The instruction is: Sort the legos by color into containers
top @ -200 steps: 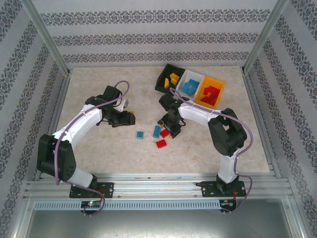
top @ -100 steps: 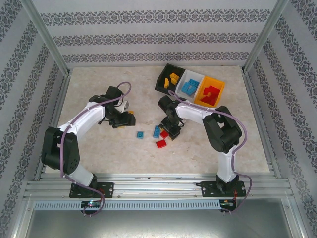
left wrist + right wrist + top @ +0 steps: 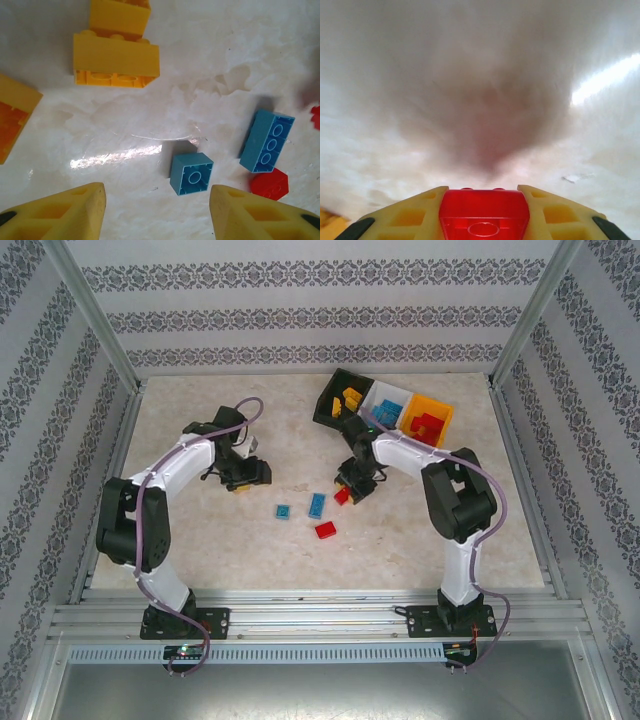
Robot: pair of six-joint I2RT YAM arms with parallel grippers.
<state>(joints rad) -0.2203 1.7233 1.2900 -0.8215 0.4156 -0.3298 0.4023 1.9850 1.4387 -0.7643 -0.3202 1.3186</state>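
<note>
Over table (image 3: pixel 420 540), right arm (image 3: pixel 402 453) bent (holding lego (image 3: pixel 484 217))

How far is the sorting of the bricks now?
Done: yellow bricks lie in the black bin, blue in the white bin, red in the orange bin. In hand: the right gripper holds a red brick. Left on the table: two blue bricks, another red brick, some yellow ones.

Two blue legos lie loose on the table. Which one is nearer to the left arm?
The small square blue lego, on the left; the long blue lego lies to its right.
</note>
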